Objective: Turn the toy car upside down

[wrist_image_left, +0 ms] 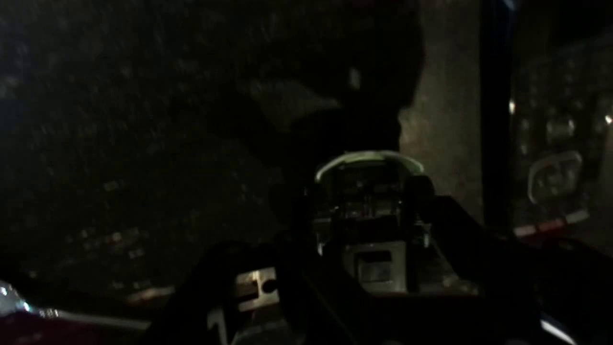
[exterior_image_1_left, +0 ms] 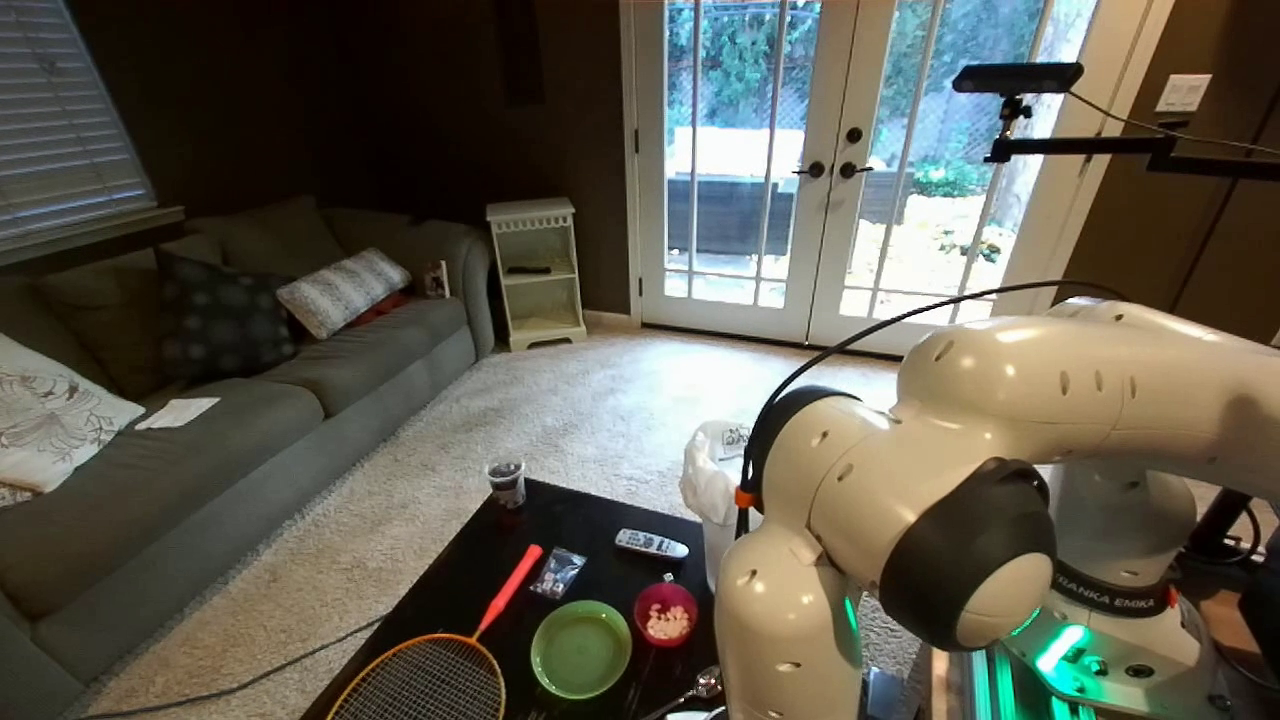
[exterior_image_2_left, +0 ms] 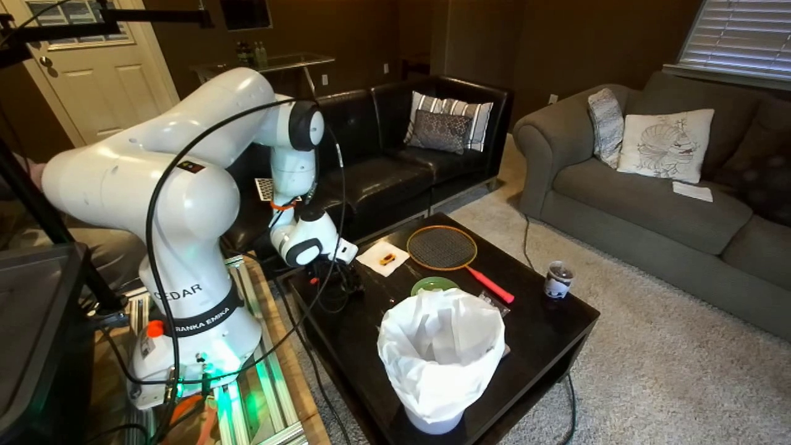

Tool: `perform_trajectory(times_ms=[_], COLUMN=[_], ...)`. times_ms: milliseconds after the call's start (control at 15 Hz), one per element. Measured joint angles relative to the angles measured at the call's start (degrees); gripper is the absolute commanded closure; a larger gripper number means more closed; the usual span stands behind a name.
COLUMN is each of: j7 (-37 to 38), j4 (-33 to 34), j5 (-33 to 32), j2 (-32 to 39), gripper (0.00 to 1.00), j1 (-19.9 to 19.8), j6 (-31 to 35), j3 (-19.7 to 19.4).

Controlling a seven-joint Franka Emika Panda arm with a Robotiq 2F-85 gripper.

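Observation:
The toy car (exterior_image_2_left: 388, 259) is small and orange-yellow. It lies on a white sheet (exterior_image_2_left: 366, 257) on the dark table; it is too small to tell which side is up. It does not show in the wrist view, and in the view where the arm stands at the right it is out of sight. My gripper (exterior_image_2_left: 343, 285) is low over the table's edge beside the sheet, apart from the car. In the very dark wrist view, the gripper's fingers (wrist_image_left: 365, 191) look spread apart, with no held object made out between them.
On the table (exterior_image_2_left: 531, 334) are a green dish (exterior_image_1_left: 581, 650), a racket (exterior_image_2_left: 442, 248) with a red handle, a pink bowl (exterior_image_1_left: 666, 613), a remote (exterior_image_1_left: 652, 544), a small bag (exterior_image_1_left: 559, 573), a spoon (exterior_image_1_left: 705, 683) and a cup (exterior_image_2_left: 558, 280). A white-lined bin (exterior_image_2_left: 440, 364) stands on the table.

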Motion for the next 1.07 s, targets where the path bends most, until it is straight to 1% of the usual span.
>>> perform_trajectory(times_ms=[67, 267, 333, 400, 467, 600, 733, 1067], j7=[0.09, 0.15, 0.20, 0.22, 0.22, 0.23, 0.39, 0.83], j4=[0.36, 0.35, 0.38, 0.34, 0.37, 0.38, 0.18, -0.97], j5=[-0.02, 0.00, 0.00, 0.00, 0.00, 0.00, 0.04, 1.98], j2=[0.83, 0.39, 0.28, 0.17, 0.12, 0.89, 1.54, 0.63], gripper=[0.59, 0.59, 0.20, 0.08, 0.02, 0.00, 0.00, 0.00], j1=[0.01, -0.15, -0.20, -0.20, -0.19, 0.18, 1.59, 8.73], j6=[-0.22, -1.55, -1.94, -2.21, -2.75, -5.46, -6.74, -7.30], j3=[0.24, 0.04, -0.02, -0.08, -0.19, -1.04, -3.11, -10.53])
